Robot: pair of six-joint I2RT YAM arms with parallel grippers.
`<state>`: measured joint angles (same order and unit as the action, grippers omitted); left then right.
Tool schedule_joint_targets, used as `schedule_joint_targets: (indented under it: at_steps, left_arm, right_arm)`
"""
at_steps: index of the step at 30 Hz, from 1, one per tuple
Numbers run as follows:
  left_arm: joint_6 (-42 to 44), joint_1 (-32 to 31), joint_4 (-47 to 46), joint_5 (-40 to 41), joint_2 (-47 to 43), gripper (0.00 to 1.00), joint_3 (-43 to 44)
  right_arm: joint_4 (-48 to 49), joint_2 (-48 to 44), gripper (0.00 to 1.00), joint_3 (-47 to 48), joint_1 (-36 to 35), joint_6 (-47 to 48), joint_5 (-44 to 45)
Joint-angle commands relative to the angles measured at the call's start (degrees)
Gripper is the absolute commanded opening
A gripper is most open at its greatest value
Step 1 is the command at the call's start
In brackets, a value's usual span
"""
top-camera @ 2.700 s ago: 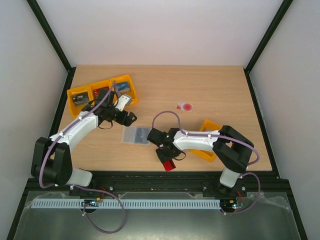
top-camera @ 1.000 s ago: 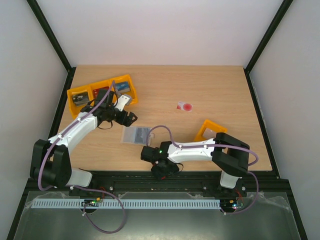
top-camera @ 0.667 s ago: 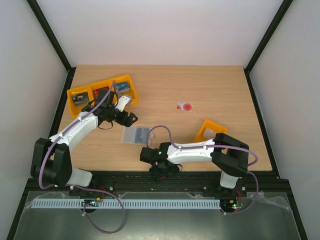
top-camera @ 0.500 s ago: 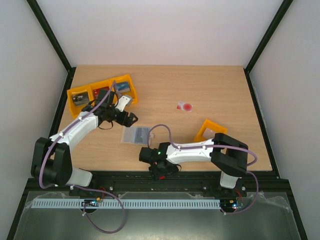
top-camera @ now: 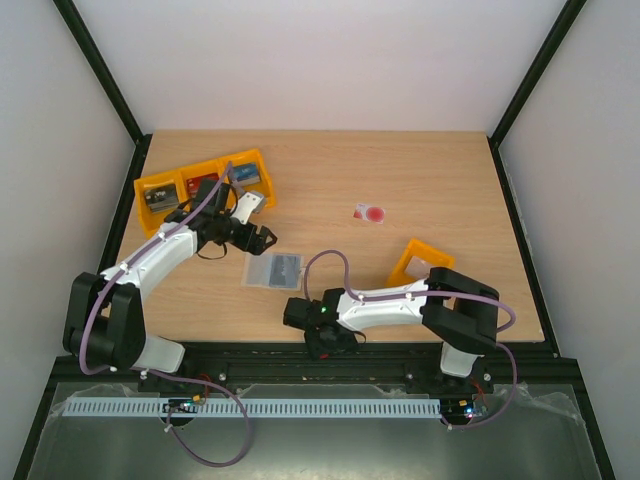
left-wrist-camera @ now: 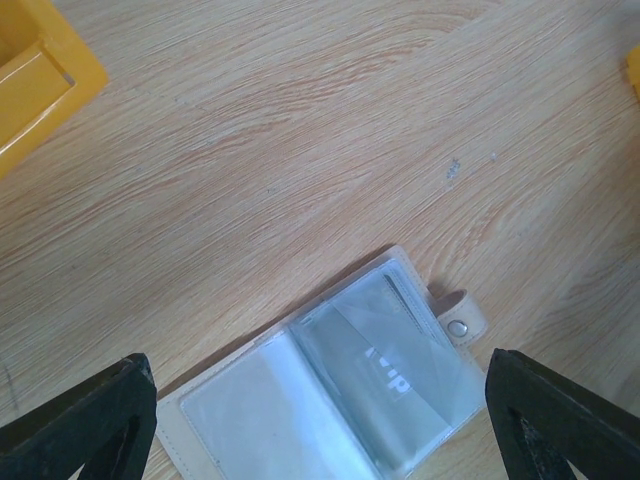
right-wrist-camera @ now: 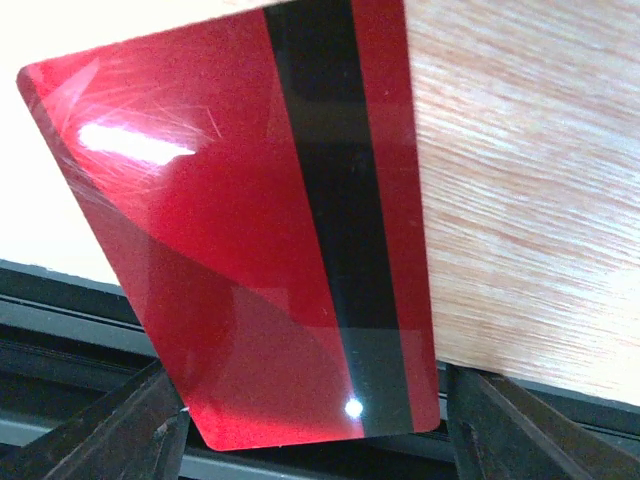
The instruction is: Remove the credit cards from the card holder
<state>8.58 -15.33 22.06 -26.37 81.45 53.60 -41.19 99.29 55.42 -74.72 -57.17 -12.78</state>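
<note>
Left tool spread over one card holder, right tool around one red card, grip unclear

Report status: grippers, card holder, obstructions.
Left gripper, jaws open, over open card holder. Right gripper, jaws astride dark red card at table's near edge, grip unclear. Nothing in the way.

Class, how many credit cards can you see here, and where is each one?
3. A dark red card is at the table's near edge; a white card lies mid-table; a greyish card sits inside the card holder. Others may be hidden inside it.
</note>
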Motion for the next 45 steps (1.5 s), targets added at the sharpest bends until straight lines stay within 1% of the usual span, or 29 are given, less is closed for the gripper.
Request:
schedule_joint_targets:
  at_steps: [1, 6, 9, 16, 18, 23, 26, 31, 35, 39, 42, 45]
  left_arm:
    - [0.5, 0.2, 0.7, -1.3, -0.2, 0.91, 1.0]
    - [0.6, 0.2, 1.0, -1.3, -0.5, 0.91, 1.0]
    - [0.6, 0.2, 1.0, -1.5, -0.8, 0.91, 0.9]
    - [0.9, 0.2, 1.6, -2.1, -0.5, 0.91, 1.2]
    - [1.0, 0.2, 1.9, -1.7, -0.6, 0.91, 1.4]
    - [1.6, 0.2, 2.7, -1.2, -1.2, 0.91, 1.9]
    - [2.6, 0.3, 3.6, -0.2, -1.9, 0.91, 3.2]
    - [4.3, 0.7, 7.3, -1.4, -2.7, 0.92, 6.2]
    - [6.3, 2.6, 12.2, -4.3, -3.0, 0.92, 10.2]
    - [7.2, 4.5, 19.7, -9.2, -3.4, 0.92, 17.9]
    - [4.7, 5.5, 22.6, -16.9, -5.3, 0.92, 21.9]
    - [0.9, 5.6, 22.2, -25.5, -8.3, 0.92, 23.2]
  right_arm:
    - [1.5, -0.4, 0.69, -0.2, -0.2, -2.0, 4.0]
    - [1.4, 1.3, 0.68, 0.4, 0.2, -0.9, 5.3]
    - [0.7, 1.4, 0.62, 1.7, 0.3, -0.2, 6.5]
    - [-0.5, 0.4, 0.56, 3.2, 0.3, 1.0, 6.6]
    - [-0.7, -0.3, 0.53, 3.3, 0.3, 1.3, 6.7]
    - [-0.1, -3.3, 0.52, 3.4, 0.3, 2.3, 6.3]
    - [0.5, -5.6, 0.5, 3.3, 0.9, 3.2, 7.0]
    - [2.5, -9.2, 0.47, 1.6, 2.8, 4.0, 7.3]
    - [4.6, -12.6, 0.44, 2.9, 5.5, 7.1, 8.8]
    - [7.4, -15.5, 0.42, 7.0, 8.7, 12.0, 10.4]
    - [11.6, -18.2, 0.4, 9.7, 9.9, 15.5, 13.3]
    - [20.1, -20.8, 0.39, 10.1, 10.5, 17.1, 13.5]
